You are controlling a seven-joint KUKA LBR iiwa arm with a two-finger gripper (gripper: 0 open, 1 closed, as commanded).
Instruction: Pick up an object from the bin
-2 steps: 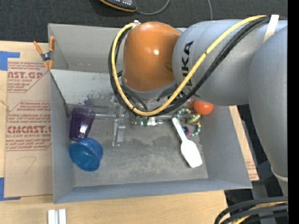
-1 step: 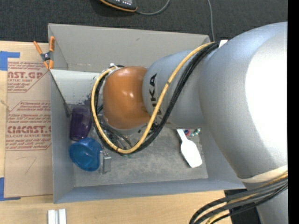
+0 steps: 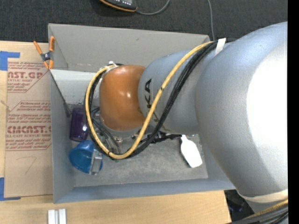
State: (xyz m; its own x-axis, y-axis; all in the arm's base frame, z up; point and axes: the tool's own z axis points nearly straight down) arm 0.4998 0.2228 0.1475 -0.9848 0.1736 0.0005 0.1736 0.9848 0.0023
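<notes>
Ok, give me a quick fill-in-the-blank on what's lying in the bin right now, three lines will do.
1. The purple thing lies by the ____ wall of the bin as the camera sees it.
2. The blue thing lies just ____ the purple thing in the view.
3. The small thing on the bin floor, right of the arm's orange cover, is coloured ____.

Missing words: left; below; white.

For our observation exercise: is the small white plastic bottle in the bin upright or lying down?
Lying down: the small white plastic bottle rests lengthwise on the floor of the grey metal bin, its side facing up.
</notes>
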